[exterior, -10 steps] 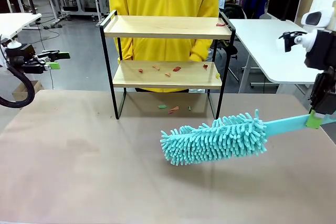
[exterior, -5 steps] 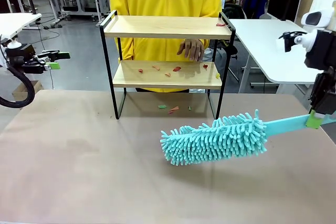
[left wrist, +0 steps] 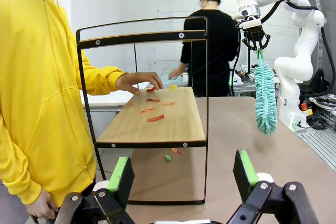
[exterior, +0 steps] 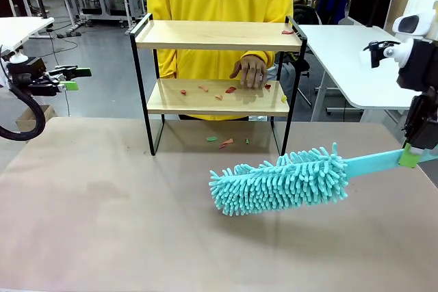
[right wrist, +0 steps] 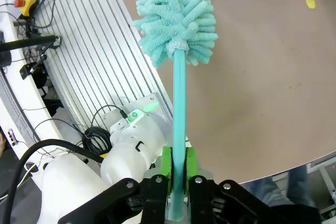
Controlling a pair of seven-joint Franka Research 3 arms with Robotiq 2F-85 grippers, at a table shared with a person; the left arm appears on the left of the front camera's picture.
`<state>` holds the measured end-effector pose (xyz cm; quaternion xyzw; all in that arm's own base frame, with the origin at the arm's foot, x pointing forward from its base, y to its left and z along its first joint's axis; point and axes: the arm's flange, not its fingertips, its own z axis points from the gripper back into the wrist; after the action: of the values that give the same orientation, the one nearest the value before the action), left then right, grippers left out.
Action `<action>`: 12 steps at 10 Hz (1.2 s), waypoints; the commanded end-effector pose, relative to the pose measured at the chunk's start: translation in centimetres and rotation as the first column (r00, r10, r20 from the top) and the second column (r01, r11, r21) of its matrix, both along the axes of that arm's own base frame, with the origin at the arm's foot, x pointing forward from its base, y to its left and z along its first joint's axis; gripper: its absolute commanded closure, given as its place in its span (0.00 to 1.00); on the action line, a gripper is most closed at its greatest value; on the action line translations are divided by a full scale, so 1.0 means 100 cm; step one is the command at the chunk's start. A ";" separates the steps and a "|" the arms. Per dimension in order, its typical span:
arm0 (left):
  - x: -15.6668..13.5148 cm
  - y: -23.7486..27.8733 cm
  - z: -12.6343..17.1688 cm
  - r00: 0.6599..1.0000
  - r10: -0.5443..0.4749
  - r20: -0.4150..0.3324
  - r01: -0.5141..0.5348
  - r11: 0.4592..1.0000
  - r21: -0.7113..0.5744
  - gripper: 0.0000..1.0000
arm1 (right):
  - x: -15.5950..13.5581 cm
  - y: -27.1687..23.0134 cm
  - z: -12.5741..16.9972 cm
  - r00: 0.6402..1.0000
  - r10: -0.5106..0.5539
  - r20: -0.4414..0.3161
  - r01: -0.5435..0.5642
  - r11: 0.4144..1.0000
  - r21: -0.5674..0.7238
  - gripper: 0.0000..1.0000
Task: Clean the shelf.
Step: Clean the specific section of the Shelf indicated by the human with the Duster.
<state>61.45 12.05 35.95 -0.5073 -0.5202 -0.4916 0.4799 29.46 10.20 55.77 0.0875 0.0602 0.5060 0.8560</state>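
Two grippers were before us: the right gripper (right wrist: 177, 163) was clamped on the handle of the teal duster (right wrist: 178, 19), and the left gripper (left wrist: 181, 174) stood wide apart, empty. Straight beyond its fingers stood the shelf (left wrist: 176, 127), where a person's hand (left wrist: 139, 81) perhaps touched the lower board among scraps (left wrist: 155, 118).

The brown bench (exterior: 102, 203) carries the shelf (exterior: 217, 35) at its far middle. Small scraps (exterior: 226, 141) lie on the bench beneath it; red bits (exterior: 230, 89) dot the lower board.

Left tool (exterior: 76, 78) spread wide; right tool (exterior: 409, 156) clamped.
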 end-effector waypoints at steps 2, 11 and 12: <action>-0.002 0.001 0.002 1.000 0.003 0.012 -0.003 1.000 -0.002 0.00 | 0.001 0.001 0.001 1.000 -0.007 0.008 0.007 1.000 0.001 0.87; -0.002 0.001 0.002 1.000 0.003 0.012 -0.003 1.000 -0.002 0.00 | 0.001 0.001 0.001 1.000 -0.007 0.008 0.007 1.000 0.001 0.87; -0.002 0.001 0.002 1.000 0.003 0.012 -0.003 1.000 -0.002 0.00 | 0.001 0.001 0.001 1.000 -0.007 0.008 0.007 1.000 0.001 0.87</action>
<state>61.45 12.05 35.95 -0.5073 -0.5202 -0.4916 0.4799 29.46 10.20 55.77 0.0875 0.0602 0.5059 0.8560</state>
